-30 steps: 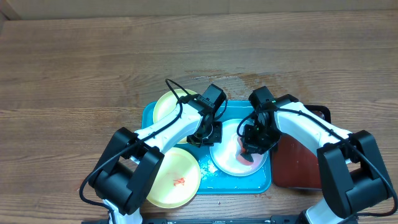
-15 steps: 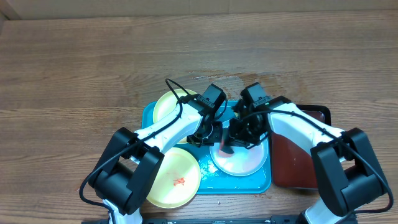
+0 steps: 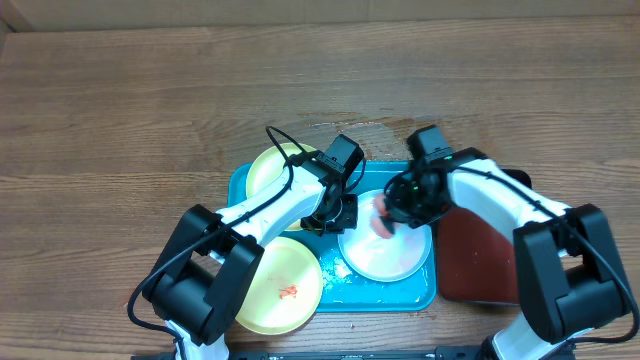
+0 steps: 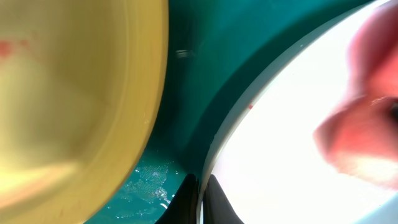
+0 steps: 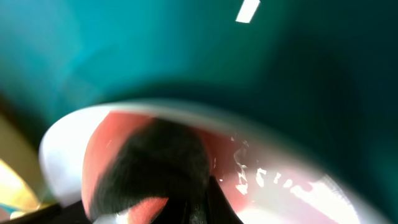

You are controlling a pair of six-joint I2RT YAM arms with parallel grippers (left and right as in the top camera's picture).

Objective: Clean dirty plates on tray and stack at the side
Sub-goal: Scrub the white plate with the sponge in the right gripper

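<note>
Plates, seen from overhead: the pale blue-white plate (image 3: 385, 258) lies at 4 o'clock in the turquoise tray (image 3: 380, 296). One yellow-green plate (image 3: 268, 172) sits at 10 o'clock, and a second yellow-green plate (image 3: 280, 285) overhangs the rim at 7 o'clock. A dark red tray (image 3: 480, 260) lies at 3 o'clock on the tabletop (image 3: 150, 100).

My left wrist view shows my left jaws clenched on the pale plate's (image 4: 280, 180) rim at 6 o'clock, with a yellow-green plate (image 4: 68, 99) at 9 o'clock.

My right wrist view is blurred. My right jaws grasp a pink sponge (image 5: 112, 143) pressed onto that plate (image 5: 62, 152).
</note>
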